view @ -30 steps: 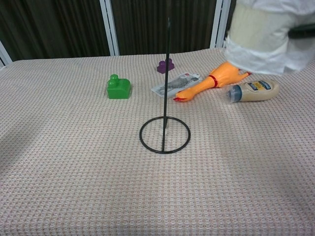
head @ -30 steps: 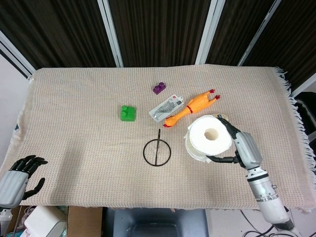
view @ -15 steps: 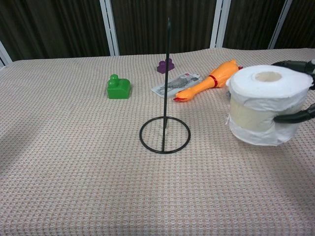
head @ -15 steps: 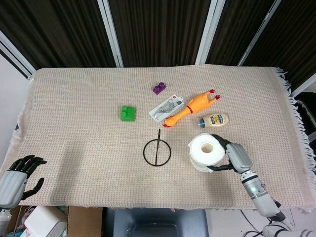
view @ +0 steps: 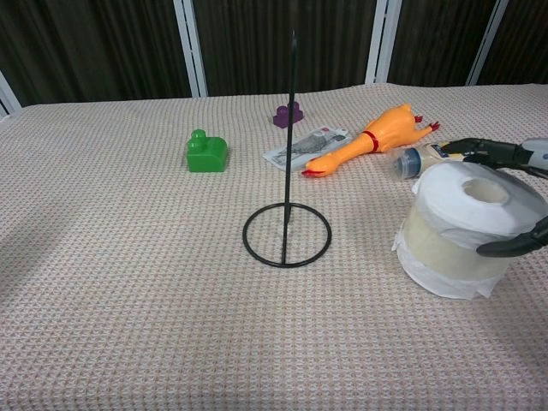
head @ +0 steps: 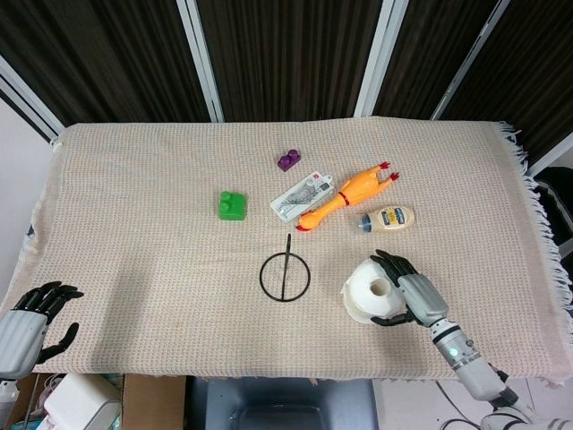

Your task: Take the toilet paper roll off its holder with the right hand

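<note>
The white toilet paper roll (head: 370,293) (view: 462,229) stands upright on the cloth, right of the holder. My right hand (head: 407,291) (view: 514,201) has opened to let go of it, still around it from the right, black fingers curved round its far side and thumb along its near side. The holder (head: 286,273) (view: 287,184) is a black wire ring with a bare upright rod, near the table's middle. At the front left corner my left hand (head: 31,318) hangs off the table with its fingers apart and nothing in it; the chest view does not show it.
An orange rubber chicken (head: 347,195) (view: 368,141), a small mayonnaise bottle (head: 389,218) (view: 421,157) and a flat packet (head: 301,194) (view: 306,145) lie behind the roll. A green block (head: 231,204) (view: 205,151) and a purple block (head: 288,160) (view: 288,114) sit further back.
My right hand has brought the roll down and toward the front, from raised above the table to resting on the cloth. The left hand has not moved.
</note>
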